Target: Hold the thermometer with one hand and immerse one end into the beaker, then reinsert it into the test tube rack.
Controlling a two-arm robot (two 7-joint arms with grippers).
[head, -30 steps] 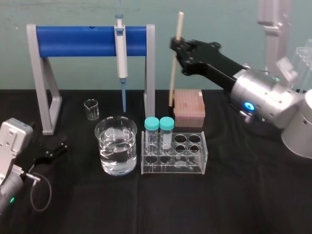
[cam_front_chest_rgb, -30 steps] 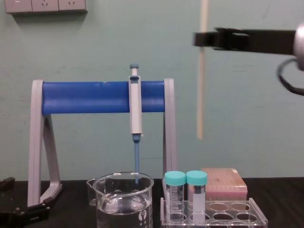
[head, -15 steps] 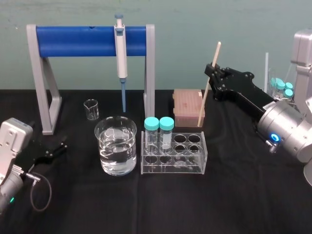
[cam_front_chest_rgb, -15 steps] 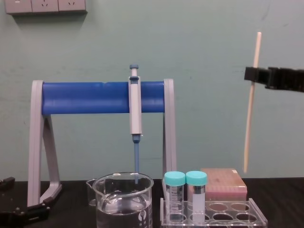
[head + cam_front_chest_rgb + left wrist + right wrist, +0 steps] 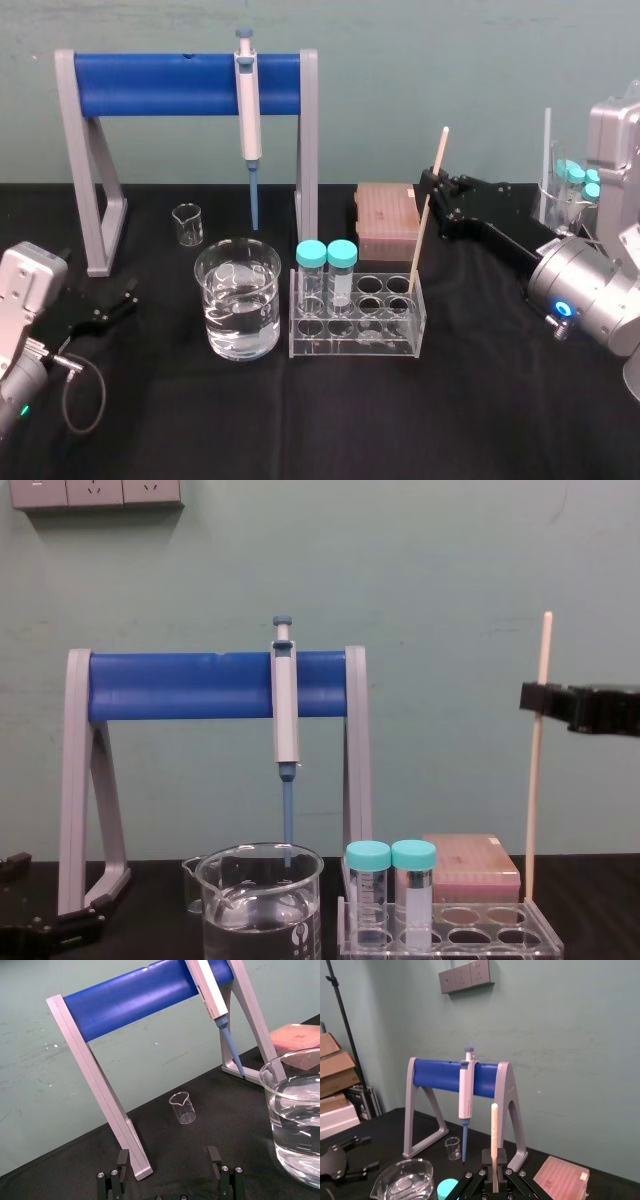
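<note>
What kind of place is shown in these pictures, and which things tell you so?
Most likely a laboratory bench: a pipette hangs on a blue stand, a beaker of clear liquid sits beside a test tube rack, and the right gripper holds a thermometer at the rack.

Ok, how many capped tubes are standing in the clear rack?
2, both teal-capped, side by side at the left end of the test tube rack: the left tube in the end column, the right tube next to it. The clear rack hides none.
</note>
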